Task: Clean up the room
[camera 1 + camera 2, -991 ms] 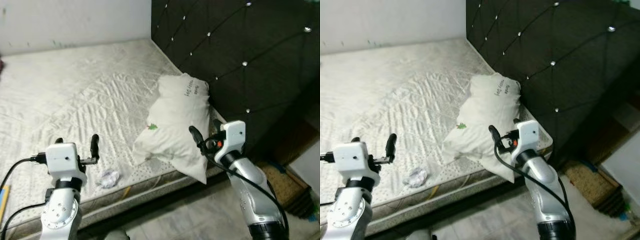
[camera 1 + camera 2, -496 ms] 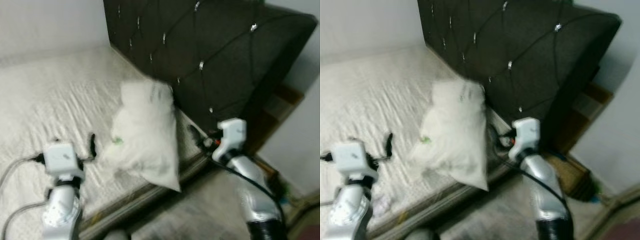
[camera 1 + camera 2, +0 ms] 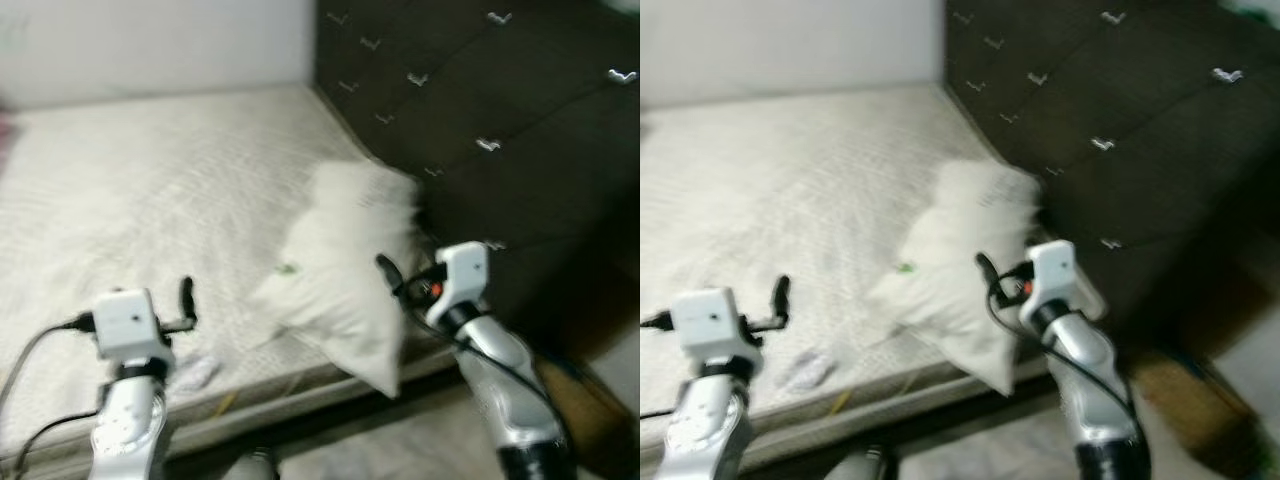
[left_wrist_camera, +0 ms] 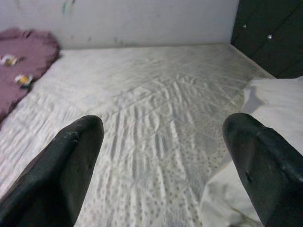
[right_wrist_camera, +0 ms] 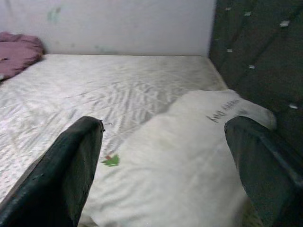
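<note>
Blur over both eye views, so small details hard to make out. Printed words on the white soft pillow (image 3: 350, 270) not readable from the head; readable only as dark script in the right wrist view, near the far end of the pillow (image 5: 189, 156). Small green mark on the pillow cover, shape unclear. Small crumpled white scrap (image 3: 197, 372) on the quilted white mattress (image 3: 150, 190), near its front edge, too smeared to identify. Thin yellowish strip at the mattress edge, also unclear. Lower corner of the pillow hanging past the mattress edge. Dark brown woven thing on the floor beside the dark tufted headboard (image 3: 500, 110), cut off by the frame edge. Purple crumpled cloth (image 4: 21, 66) at the far side of the mattress, cut off at the frame edge, with small pale spots not identifiable.

Pillow lying against the headboard at the near corner of the bed.

Left gripper (image 4: 165, 165) over the front part of the mattress, fingers (image 4: 61, 175) spread wide, holding nothing, touching nothing. Right gripper (image 5: 170, 161) just above the near end of the pillow, fingers (image 5: 61, 170) also spread wide apart, nothing between them; contact with the pillow not certain.
</note>
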`<state>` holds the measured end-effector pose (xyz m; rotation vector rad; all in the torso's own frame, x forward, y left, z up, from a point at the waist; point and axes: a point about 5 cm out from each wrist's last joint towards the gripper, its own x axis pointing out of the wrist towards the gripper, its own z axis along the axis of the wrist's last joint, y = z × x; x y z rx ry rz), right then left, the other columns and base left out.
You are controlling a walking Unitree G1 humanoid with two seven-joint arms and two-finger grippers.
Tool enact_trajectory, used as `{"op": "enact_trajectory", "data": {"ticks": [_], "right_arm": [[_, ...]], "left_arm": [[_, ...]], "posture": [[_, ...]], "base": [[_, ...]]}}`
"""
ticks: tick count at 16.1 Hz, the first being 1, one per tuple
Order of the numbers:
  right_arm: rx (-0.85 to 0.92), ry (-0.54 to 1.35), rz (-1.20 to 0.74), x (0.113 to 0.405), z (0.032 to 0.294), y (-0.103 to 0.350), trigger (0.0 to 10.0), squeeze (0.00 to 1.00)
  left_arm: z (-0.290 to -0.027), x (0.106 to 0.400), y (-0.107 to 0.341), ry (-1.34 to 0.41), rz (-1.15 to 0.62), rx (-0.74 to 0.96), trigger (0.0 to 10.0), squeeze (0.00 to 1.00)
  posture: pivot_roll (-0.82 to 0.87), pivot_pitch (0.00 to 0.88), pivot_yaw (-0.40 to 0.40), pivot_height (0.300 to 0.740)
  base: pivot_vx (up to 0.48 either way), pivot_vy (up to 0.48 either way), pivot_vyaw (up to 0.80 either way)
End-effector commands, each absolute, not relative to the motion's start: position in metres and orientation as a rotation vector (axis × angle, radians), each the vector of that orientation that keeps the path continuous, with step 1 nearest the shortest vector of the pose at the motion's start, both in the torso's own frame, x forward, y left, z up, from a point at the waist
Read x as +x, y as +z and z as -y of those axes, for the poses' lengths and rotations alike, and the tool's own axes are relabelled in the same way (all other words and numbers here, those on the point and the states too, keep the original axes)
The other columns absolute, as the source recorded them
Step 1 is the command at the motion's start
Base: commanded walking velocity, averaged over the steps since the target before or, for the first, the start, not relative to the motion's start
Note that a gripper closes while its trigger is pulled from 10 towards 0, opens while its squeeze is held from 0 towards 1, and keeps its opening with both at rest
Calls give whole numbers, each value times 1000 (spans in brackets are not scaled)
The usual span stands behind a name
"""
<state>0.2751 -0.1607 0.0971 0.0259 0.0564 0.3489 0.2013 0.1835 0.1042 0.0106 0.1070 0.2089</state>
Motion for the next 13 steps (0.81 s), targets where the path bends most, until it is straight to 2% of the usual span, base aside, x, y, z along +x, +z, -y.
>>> {"op": "enact_trajectory", "data": {"ticks": [1, 7, 13], "right_arm": [[34, 348, -31, 279, 157, 103, 10000, 0], [58, 289, -19, 280, 158, 104, 10000, 0], [67, 196, -53, 281, 165, 100, 10000, 0]], "left_arm": [[-186, 202, 109, 216, -90, 29, 10000, 0], [-186, 201, 107, 202, -93, 42, 10000, 0], [-186, 202, 106, 197, -93, 46, 10000, 0]], "posture": [[35, 0, -37, 740], [23, 0, -23, 740], [23, 0, -27, 740]], "base": [[0, 0, 800], [0, 0, 777], [0, 0, 0]]}}
